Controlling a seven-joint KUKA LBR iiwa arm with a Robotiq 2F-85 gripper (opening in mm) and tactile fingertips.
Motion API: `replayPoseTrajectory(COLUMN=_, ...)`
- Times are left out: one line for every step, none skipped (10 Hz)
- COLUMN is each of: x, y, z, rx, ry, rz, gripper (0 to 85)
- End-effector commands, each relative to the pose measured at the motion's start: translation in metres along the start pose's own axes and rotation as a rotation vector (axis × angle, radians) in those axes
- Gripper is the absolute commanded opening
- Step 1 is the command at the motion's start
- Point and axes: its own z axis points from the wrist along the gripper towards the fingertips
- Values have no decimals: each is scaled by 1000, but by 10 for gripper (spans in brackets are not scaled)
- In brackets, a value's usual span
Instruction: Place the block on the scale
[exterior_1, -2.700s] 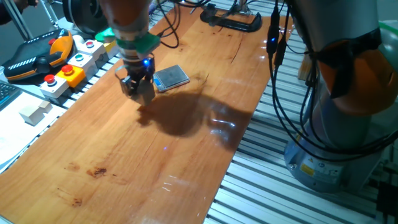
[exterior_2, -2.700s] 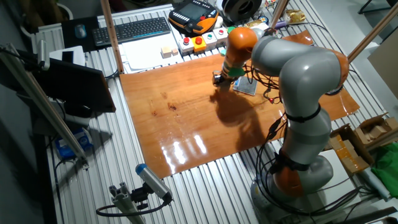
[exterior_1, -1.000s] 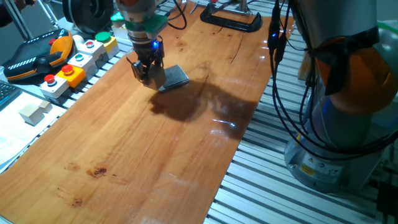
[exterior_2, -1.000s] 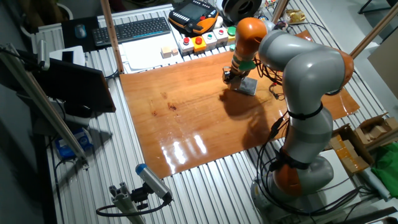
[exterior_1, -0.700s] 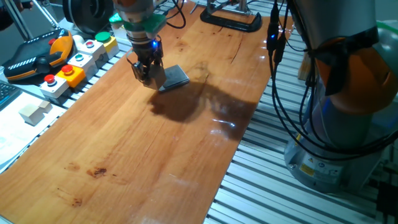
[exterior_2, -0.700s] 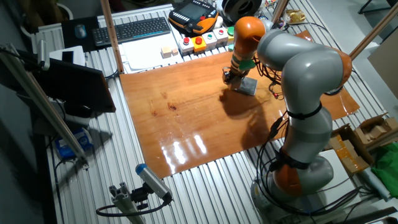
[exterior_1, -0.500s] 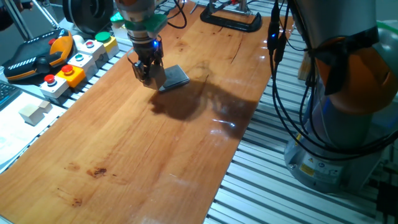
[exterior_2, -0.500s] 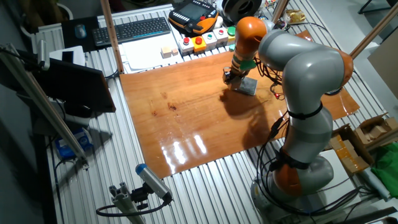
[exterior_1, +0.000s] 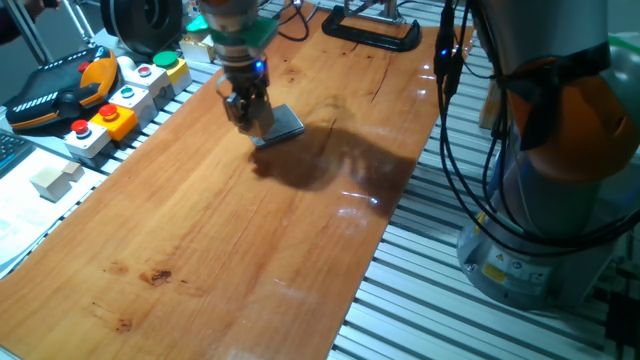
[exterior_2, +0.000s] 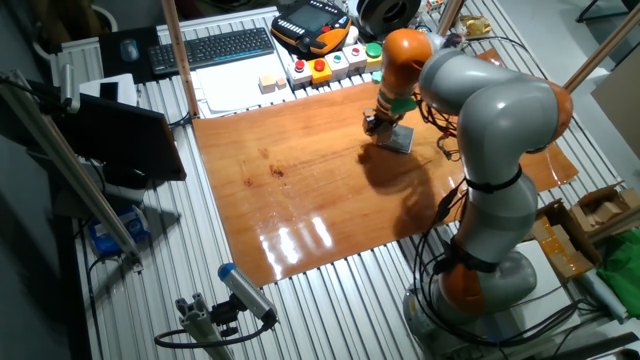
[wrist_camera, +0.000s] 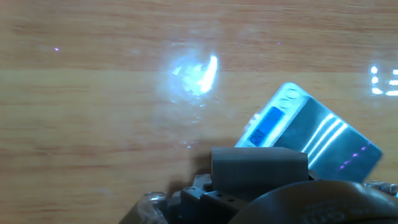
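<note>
The scale (exterior_1: 286, 124) lies flat on the wooden table (exterior_1: 220, 240), near the middle, towards the far end; it also shows in the other fixed view (exterior_2: 402, 138). My gripper (exterior_1: 250, 117) hangs low over the scale's left edge, fingers pointing down, and shows in the other fixed view (exterior_2: 381, 124) too. In the hand view the scale (wrist_camera: 317, 134) lies at the right, its blue display lit. A boxy block (wrist_camera: 259, 165), grey in shadow, sits between my fingers at the bottom, just left of the scale's near corner. The gripper is shut on it.
Button boxes (exterior_1: 120, 95) and an orange-black pendant (exterior_1: 55, 90) line the table's left edge. A pale joined pair of blocks (exterior_1: 55, 180) lies off the table at left. A black clamp (exterior_1: 370, 30) sits at the far end. The arm's base (exterior_1: 540, 200) stands at right.
The gripper has carried the block a short way towards the scale, and in the last half second has shifted slightly further right over the scale's edge.
</note>
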Motion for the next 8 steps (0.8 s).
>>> replayPoseTrajectory(x=1, y=-13, z=1, rx=-5, ry=4, rz=5, gripper=7)
replayPoseTrajectory(x=2, y=-25, z=3, rx=-8, ry=2, rz=12, gripper=7)
replayPoseTrajectory(x=3, y=-32, z=4, rx=-8, ry=-3, rz=19, gripper=7)
replayPoseTrajectory(x=3, y=-36, z=5, rx=-6, ry=-7, rz=23, gripper=7)
replayPoseTrajectory(x=4, y=-39, z=6, rx=-6, ry=-9, rz=25, gripper=7)
replayPoseTrajectory(x=4, y=-43, z=6, rx=-9, ry=-10, rz=25, gripper=7)
replayPoseTrajectory(x=3, y=-46, z=8, rx=-11, ry=-10, rz=26, gripper=7)
replayPoseTrajectory(x=3, y=-48, z=10, rx=-9, ry=-9, rz=33, gripper=7)
